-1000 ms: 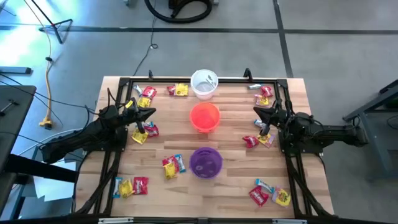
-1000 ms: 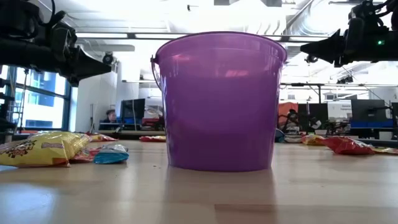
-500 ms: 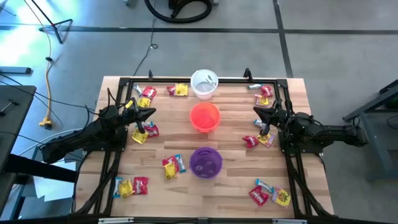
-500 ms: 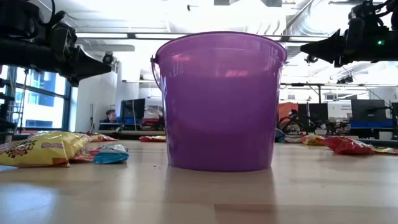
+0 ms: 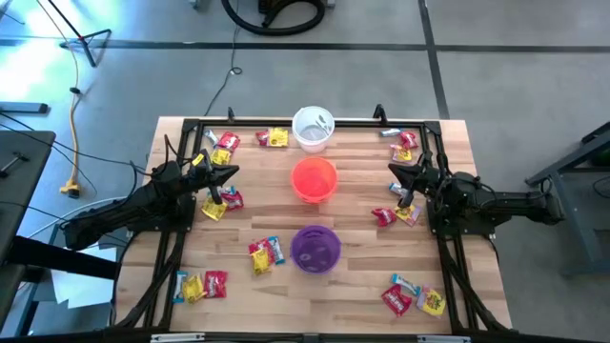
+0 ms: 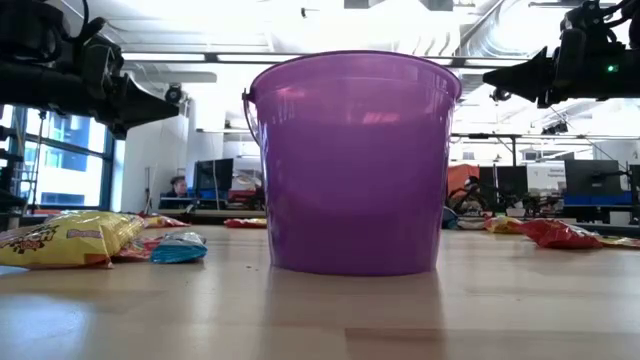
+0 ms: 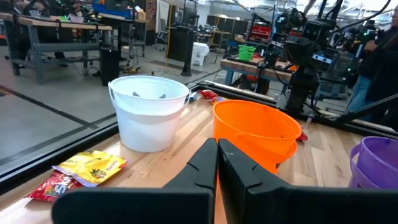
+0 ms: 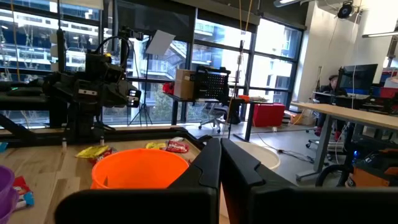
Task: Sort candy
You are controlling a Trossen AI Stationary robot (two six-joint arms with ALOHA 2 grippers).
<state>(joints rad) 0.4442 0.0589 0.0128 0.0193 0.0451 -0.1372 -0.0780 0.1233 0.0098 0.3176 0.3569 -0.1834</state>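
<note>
The left gripper (image 5: 232,172) hangs above the desk near its left edge, with its tip aimed at the middle. Its two fingers (image 7: 200,168) are pressed tight together and hold nothing. The right gripper (image 5: 392,171) hangs the same way near the right edge, pointing back at the left one. Its fingers (image 8: 209,165) are shut too, and they are empty. Neither one touches any candy.

Three cups stand in a row down the middle of the desk (image 5: 362,243), between the two arms. The white cup (image 5: 313,129) is at the far edge, the orange cup (image 5: 314,178) is in the middle, and the purple cup (image 5: 315,249) is closest to the near edge. I think they stand there so both arms can reach them, one cup for each colour of sweet.

The candy (image 5: 266,252) lies in small heaps all around the cups. One heap sits just under the left gripper, by the left edge. One sits just under the right gripper, by the right edge. More lie near both far corners and both near corners, and one heap is just left of the purple cup. The orange and purple cups look empty, and something small shows inside the white cup. So the sorting has hardly begun. Each gripper will need to open before it can pick up a sweet.
</note>
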